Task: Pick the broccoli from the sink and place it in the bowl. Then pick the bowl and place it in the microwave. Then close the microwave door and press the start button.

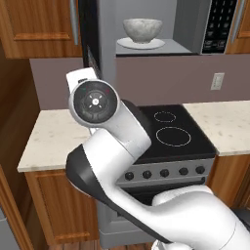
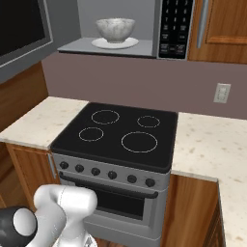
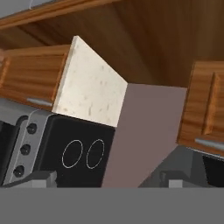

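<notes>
— Where do we find the bowl (image 1: pixel 142 29)?

— Inside the microwave (image 1: pixel 166 29), upright on a flat white plate (image 1: pixel 140 44) on the cavity floor. In the right base view we see it a little left of the black button panel (image 2: pixel 174 28); the broccoli we cannot make out from here.

— And the microwave door (image 2: pixel 24 30)?

— Swung wide open. The right base view shows its dark window out to the left of the microwave; the left base view gives us only its thin dark edge, just above the arm's round joint.

— What does the hand view add?

— A rolled look at the stove (image 3: pixel 74 153), its burner rings and knobs, with a slab of pale counter (image 3: pixel 89 89) beside the stove and wooden cabinets (image 3: pixel 30 78) around it. The two fingertips (image 3: pixel 43 178) sit at the bottom, far apart, nothing between them, so we take the gripper (image 3: pixel 109 180) as spread.

— Room to move?

— The stove top, below the microwave, lies bare, and the counter on both sides of the stove is free. The arm's white links crowd the stove's left front corner in the left base view.
</notes>
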